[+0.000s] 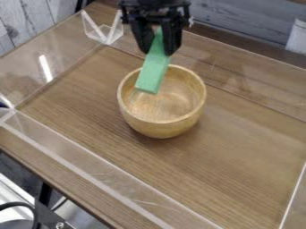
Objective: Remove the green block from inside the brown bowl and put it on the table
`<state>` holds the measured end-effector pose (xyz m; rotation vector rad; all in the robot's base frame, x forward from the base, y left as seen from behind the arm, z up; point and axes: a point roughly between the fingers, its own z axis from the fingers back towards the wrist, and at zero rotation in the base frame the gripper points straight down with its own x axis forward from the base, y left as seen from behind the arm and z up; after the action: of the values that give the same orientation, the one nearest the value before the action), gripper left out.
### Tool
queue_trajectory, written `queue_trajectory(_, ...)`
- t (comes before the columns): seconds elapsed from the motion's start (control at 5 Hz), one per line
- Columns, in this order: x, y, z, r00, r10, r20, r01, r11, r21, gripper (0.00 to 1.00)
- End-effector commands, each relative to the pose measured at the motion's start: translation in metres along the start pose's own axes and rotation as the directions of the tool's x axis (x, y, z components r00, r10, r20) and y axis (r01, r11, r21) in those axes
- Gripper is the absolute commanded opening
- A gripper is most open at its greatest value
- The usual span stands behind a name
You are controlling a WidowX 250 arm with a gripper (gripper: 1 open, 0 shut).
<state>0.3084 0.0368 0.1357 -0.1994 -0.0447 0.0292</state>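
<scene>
one green block (153, 68) above bowl rim (162, 73), gripper-clamped (158, 40)

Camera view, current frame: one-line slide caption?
Claw shut on the green block, holding it tilted above the brown bowl on the acrylic-walled table.

A single camera looks down at a steep slant from in front of and above the bench (239, 152), angled across it so that the acrylic walls run diagonally through the frame. It sits at middling range: the brown bowl (163, 112) lies near the centre, and the gripper (157, 38) enters from the top edge, its arm cropped.
</scene>
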Motion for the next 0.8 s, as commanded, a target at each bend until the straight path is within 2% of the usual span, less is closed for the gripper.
queue_trajectory(0.0,-0.003,-0.028,0.023,0.994,-0.080,0.070,0.080,0.997,0.004,0.00)
queue_trajectory(0.2,-0.009,-0.066,0.015,0.985,-0.164,0.052,0.164,0.986,-0.005,0.00)
queue_trajectory(0.6,-0.034,-0.134,-0.030,0.956,-0.293,-0.001,0.293,0.956,-0.012,0.00)
